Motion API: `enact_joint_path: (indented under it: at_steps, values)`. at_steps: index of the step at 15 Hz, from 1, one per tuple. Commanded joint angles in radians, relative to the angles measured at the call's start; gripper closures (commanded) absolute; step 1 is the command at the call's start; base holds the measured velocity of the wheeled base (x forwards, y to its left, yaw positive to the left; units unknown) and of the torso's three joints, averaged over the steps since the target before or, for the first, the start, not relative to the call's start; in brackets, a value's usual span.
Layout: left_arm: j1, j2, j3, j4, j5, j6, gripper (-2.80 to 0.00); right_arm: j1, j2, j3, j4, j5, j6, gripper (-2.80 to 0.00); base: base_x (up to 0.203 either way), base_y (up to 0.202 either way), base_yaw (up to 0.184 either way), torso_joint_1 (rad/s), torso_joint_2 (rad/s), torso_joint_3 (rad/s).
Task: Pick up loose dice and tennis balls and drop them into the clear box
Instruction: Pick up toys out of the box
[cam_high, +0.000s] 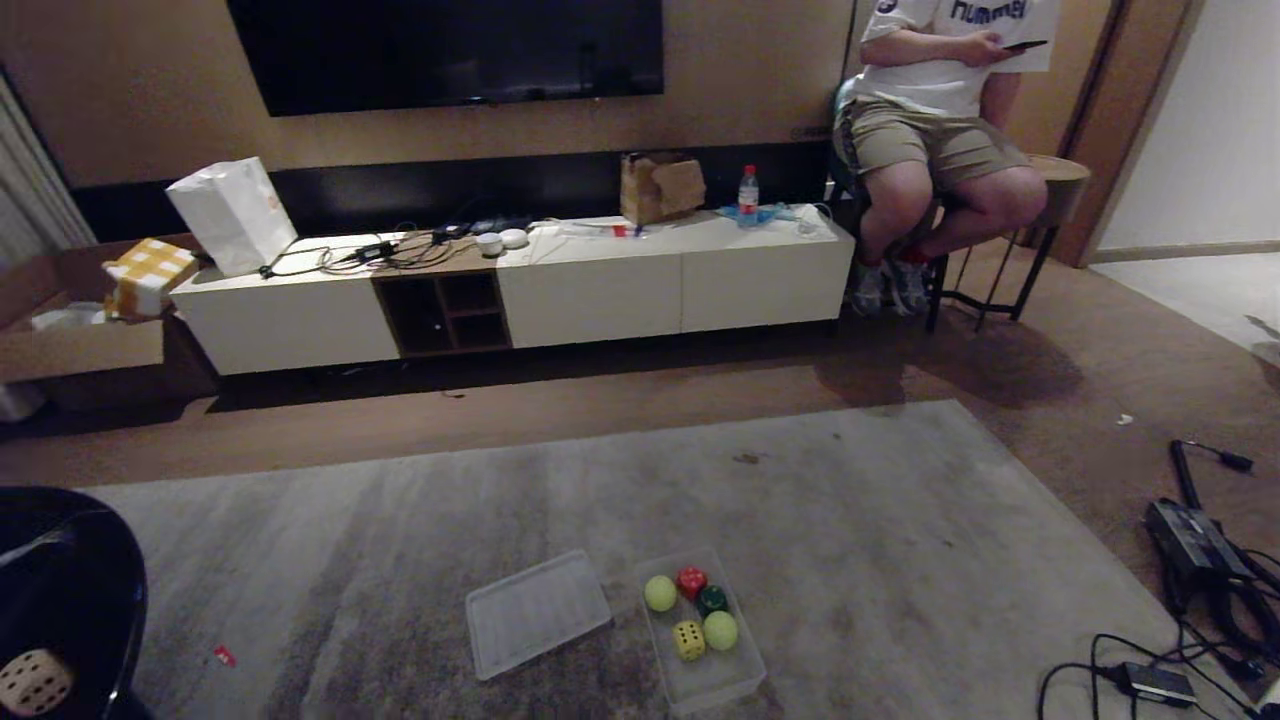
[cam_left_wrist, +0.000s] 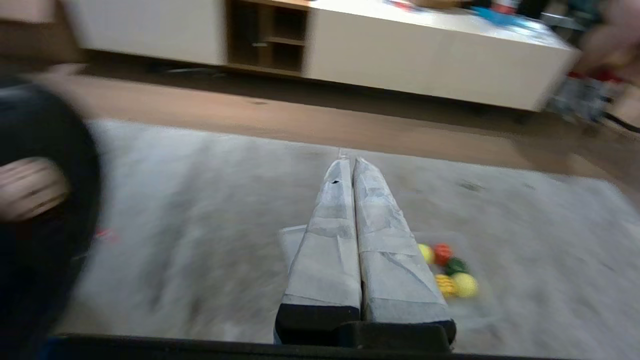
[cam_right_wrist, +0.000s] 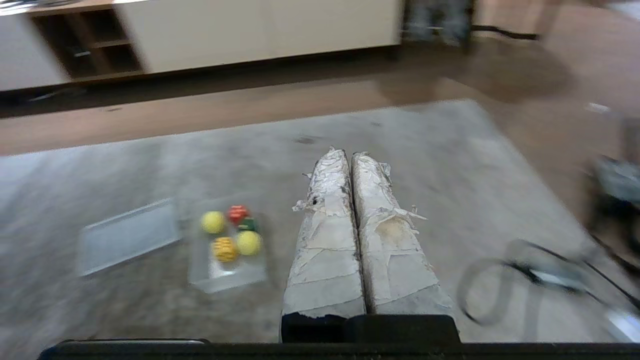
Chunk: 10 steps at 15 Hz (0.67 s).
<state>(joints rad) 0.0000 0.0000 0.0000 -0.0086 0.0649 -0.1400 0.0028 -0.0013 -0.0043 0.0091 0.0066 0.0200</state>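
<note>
Presently, your clear box (cam_high: 742, 676) holds two tennis balls (cam_high: 660, 593) and three dice (cam_high: 689, 640) (lid (cam_high: 535, 612) just beside it); both grippers, left gripper (cam_left_wrist: 348, 162) and right gripper (cam_right_wrist: 345, 154), hang closed and empty above the rug (cam_high: 900, 520).

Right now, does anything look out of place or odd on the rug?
One beige die sits apart at the far left, on a black rounded object, away from the clear box. The box's lid lies off beside it.

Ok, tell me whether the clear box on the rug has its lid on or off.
Off. The clear box is open on top, balls and dice showing inside, and its lid lies flat on the rug beside it.
</note>
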Motion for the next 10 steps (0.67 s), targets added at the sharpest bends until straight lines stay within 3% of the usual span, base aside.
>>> enact_joint_path:
  at_steps: [1,10]
  values:
    - [0.0,0.002,0.0,-0.001,0.001,-0.001,0.0,0.0,0.001,0.0,0.0,0.001,0.0,0.0,-0.001,-0.009,0.168,0.004,0.0,-0.002]
    - [0.0,0.0,0.0,-0.001,0.001,-0.001,0.0,0.0,0.001,0.0,0.0,0.0,0.0,0.0,0.0,-0.01,0.164,0.002,0.0,0.003]
